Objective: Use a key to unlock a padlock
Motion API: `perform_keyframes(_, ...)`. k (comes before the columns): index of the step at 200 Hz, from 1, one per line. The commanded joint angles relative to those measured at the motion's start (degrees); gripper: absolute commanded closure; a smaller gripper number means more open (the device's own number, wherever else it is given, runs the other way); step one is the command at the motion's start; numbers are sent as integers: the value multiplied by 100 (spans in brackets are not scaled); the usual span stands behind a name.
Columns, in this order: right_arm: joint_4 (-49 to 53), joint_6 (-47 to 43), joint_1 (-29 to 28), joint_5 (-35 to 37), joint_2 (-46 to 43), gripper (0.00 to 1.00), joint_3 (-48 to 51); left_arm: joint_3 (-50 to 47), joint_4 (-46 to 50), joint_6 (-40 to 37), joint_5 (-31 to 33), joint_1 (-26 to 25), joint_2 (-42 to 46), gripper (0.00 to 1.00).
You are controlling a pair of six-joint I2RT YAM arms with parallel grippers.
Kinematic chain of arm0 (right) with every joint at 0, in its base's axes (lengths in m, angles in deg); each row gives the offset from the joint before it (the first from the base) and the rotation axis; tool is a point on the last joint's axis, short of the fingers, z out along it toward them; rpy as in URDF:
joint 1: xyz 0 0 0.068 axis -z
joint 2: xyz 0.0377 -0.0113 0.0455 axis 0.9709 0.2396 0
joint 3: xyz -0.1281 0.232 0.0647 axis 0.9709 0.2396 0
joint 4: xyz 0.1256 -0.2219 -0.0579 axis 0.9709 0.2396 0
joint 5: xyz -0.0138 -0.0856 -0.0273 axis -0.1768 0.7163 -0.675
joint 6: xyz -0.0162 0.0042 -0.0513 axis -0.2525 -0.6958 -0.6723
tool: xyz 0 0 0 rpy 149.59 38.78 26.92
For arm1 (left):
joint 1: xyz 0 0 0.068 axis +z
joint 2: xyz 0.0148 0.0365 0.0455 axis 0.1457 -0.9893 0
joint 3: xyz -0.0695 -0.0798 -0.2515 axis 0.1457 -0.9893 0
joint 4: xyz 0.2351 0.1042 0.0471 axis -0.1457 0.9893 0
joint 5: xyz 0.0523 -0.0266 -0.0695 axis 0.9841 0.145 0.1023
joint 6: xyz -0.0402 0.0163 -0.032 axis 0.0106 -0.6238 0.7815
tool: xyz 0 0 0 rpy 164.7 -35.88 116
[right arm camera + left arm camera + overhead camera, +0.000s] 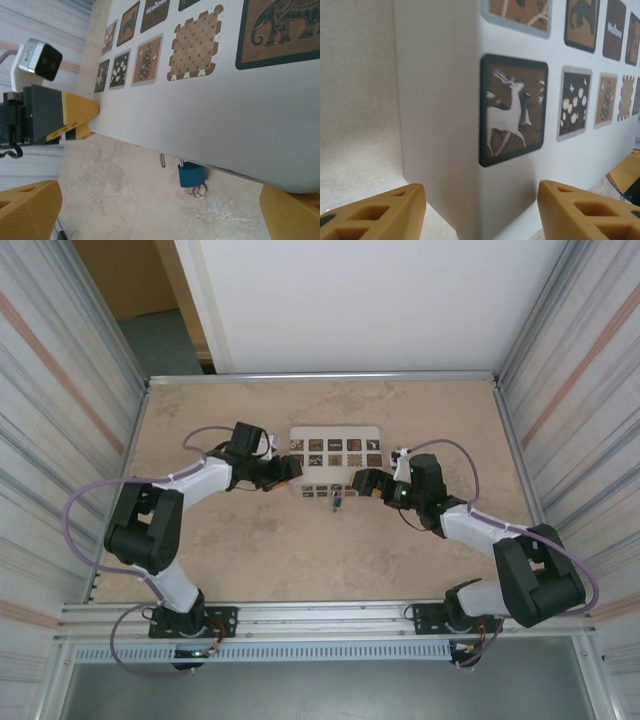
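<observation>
Padlock (191, 175) just ahead of right gripper (160, 201), untouched, jaws spread.

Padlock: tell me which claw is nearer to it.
Right. The right claw sits just right of the padlock, by the box's near right corner; the left claw is farther off, at the box's left end.

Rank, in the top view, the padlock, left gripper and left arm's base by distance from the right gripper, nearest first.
1. padlock, just left of the right gripper.
2. left gripper, farther left.
3. left arm's base, bottom left.
</observation>
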Motion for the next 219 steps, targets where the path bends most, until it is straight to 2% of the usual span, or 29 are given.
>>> perform_keyframes(1,78,-346,123,-278,127,0,-271,-197,-40,-15,72,-144,28,43)
perform_keyframes(78,364,-1243,655,-833,600,1,-710,-705,-325,430,421,-747,374,48)
perform_keyframes(113,196,-1448,715,-916,773,3,-735,-844,-359,529,512,-830,586,48)
perform_keyframes(176,52,-1638,715,-865,249,4,-295,-819,-219,533,685,-830,1175,42)
perform_keyframes(203,-6,-1682,715,-1097,-55,5,-34,-761,66,440,822,-830,1554,42)
perform_keyframes(207,-10,-1691,710,-1154,-90,0,-7,-751,105,431,836,-830,1608,42)
perform_keyframes(219,-49,-1739,674,-1227,-180,1,89,-737,219,399,881,-830,1772,42)
